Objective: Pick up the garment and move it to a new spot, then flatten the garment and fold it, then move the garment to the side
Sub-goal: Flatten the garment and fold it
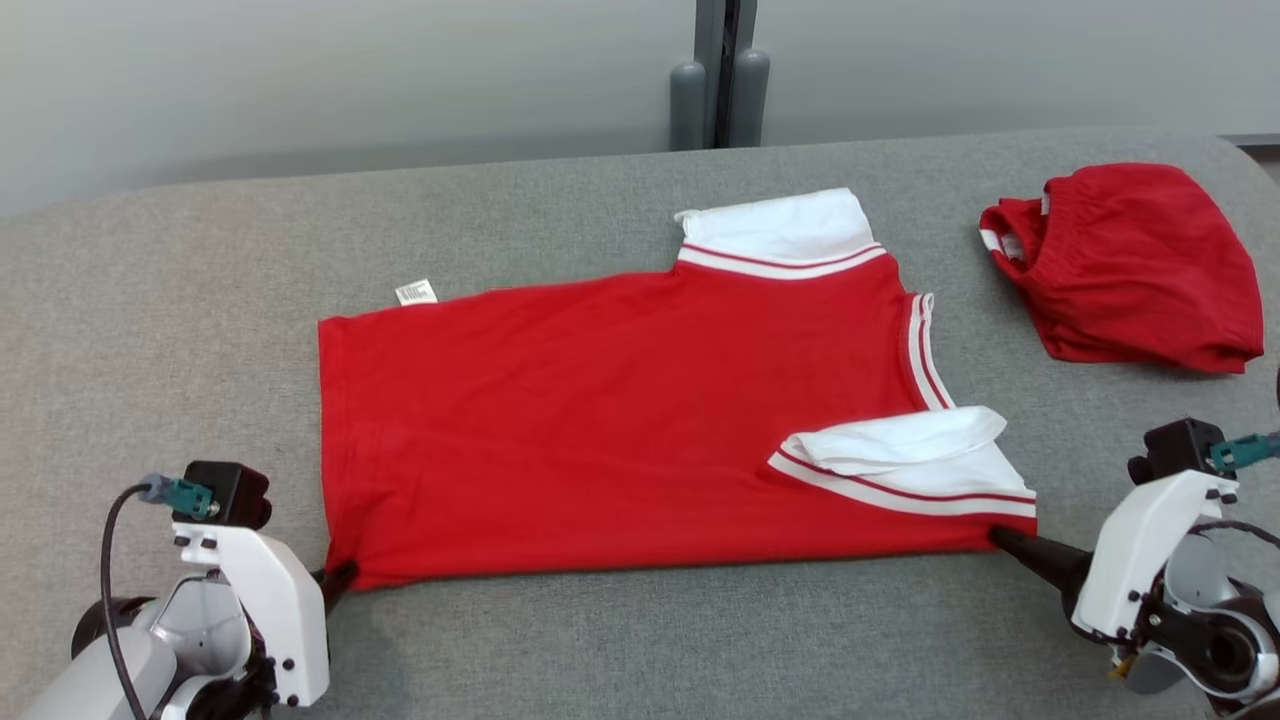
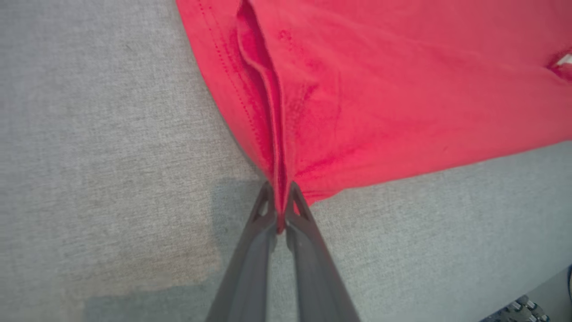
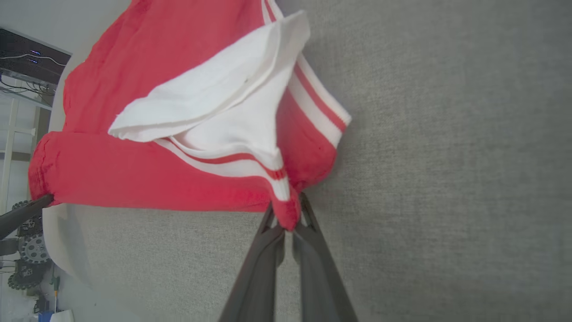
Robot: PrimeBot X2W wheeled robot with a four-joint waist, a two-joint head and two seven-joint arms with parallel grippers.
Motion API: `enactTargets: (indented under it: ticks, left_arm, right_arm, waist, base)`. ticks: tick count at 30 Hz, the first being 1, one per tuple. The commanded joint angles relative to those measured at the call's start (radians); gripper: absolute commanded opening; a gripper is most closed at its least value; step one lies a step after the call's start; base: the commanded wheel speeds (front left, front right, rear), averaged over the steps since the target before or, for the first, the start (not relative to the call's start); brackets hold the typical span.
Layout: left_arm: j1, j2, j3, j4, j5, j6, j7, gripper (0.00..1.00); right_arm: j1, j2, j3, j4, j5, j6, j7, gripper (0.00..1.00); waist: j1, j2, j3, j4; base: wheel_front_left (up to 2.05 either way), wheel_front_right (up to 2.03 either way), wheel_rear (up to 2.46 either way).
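Observation:
A red garment (image 1: 620, 430) with white, red-striped sleeves lies spread flat on the grey table (image 1: 640, 640). My left gripper (image 1: 340, 578) is shut on the shirt's near left hem corner; the left wrist view has a pinched ridge of red cloth (image 2: 279, 210) between the two dark fingers. My right gripper (image 1: 1000, 538) is shut on the near right corner, below the folded white sleeve (image 1: 910, 455). In the right wrist view its fingers clamp red and white cloth (image 3: 286, 210), and the left gripper's tip (image 3: 27, 210) holds the near left hem corner.
A second red garment (image 1: 1130, 265) lies bunched at the table's far right. A small white label (image 1: 416, 291) sticks out past the shirt's far edge, towards the left. A grey post (image 1: 722, 75) stands behind the table. Bare grey tabletop runs along the near edge and the left.

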Motion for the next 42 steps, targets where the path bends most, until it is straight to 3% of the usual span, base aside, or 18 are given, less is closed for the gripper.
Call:
enactTargets:
  ticks: [1, 8, 17, 28, 36, 37, 38, 39, 40, 41, 42]
  left_arm:
    - [0.021, 0.015, 0.000, -0.016, 0.000, 0.007, 0.005, 0.00]
    - [0.088, 0.054, -0.011, -0.113, 0.008, 0.032, 0.018, 0.00]
    - [0.208, 0.099, -0.023, -0.248, 0.005, 0.090, 0.024, 0.00]
    - [0.305, 0.135, -0.030, -0.345, -0.015, 0.142, 0.044, 0.00]
    - [0.317, 0.148, -0.032, -0.356, -0.016, 0.162, 0.059, 0.00]
    - [0.317, 0.147, -0.031, -0.357, -0.016, 0.165, 0.061, 0.16]
    - [0.317, 0.147, -0.033, -0.357, -0.015, 0.167, 0.064, 0.31]
    - [0.316, 0.146, -0.034, -0.358, -0.015, 0.168, 0.064, 0.45]
    - [0.314, 0.145, -0.035, -0.359, -0.015, 0.168, 0.065, 0.85]
    - [0.312, 0.143, -0.035, -0.360, -0.014, 0.170, 0.065, 1.00]
    - [0.312, 0.142, -0.037, -0.359, -0.014, 0.172, 0.068, 1.00]
  right_arm:
    - [0.022, -0.015, -0.012, -0.014, 0.006, 0.000, 0.007, 0.00]
    - [0.109, -0.032, -0.054, -0.082, 0.003, 0.000, 0.030, 0.00]
    - [0.277, -0.004, -0.152, -0.221, -0.039, 0.000, 0.060, 0.00]
    - [0.444, 0.089, -0.287, -0.367, -0.119, 0.000, 0.159, 0.00]
    - [0.456, 0.152, -0.342, -0.426, -0.174, 0.000, 0.222, 0.00]
    - [0.453, 0.155, -0.345, -0.431, -0.179, 0.000, 0.225, 0.14]
    - [0.450, 0.159, -0.348, -0.435, -0.184, 0.000, 0.228, 0.40]
    - [0.448, 0.162, -0.350, -0.438, -0.189, 0.000, 0.232, 0.95]
    - [0.446, 0.165, -0.351, -0.440, -0.191, 0.000, 0.235, 1.00]
    - [0.447, 0.167, -0.353, -0.442, -0.195, 0.000, 0.234, 1.00]
    - [0.447, 0.169, -0.354, -0.443, -0.198, 0.000, 0.236, 1.00]
  waist:
    - [0.0000, 0.0000, -0.011, 0.003]
    - [0.0000, 0.0000, -0.039, 0.005]
    - [0.0000, 0.0000, -0.064, 0.006]
    - [0.0000, 0.0000, -0.080, 0.009]
    - [0.0000, 0.0000, -0.075, 0.004]
    - [0.0000, 0.0000, -0.073, 0.004]
    - [0.0000, 0.0000, -0.072, 0.004]
    - [0.0000, 0.0000, -0.070, 0.004]
    - [0.0000, 0.0000, -0.069, 0.004]
    - [0.0000, 0.0000, -0.067, 0.005]
    - [0.0000, 0.0000, -0.067, 0.005]
  base:
    - [0.00, 0.00, 0.00]
    - [0.00, 0.00, 0.00]
    - [0.00, 0.00, 0.00]
    - [0.00, 0.00, 0.00]
    - [0.00, 0.00, 0.00]
    - [0.00, 0.00, 0.00]
    - [0.00, 0.00, 0.00]
    - [0.00, 0.00, 0.00]
    - [0.00, 0.00, 0.00]
    - [0.00, 0.00, 0.00]
    - [0.00, 0.00, 0.00]
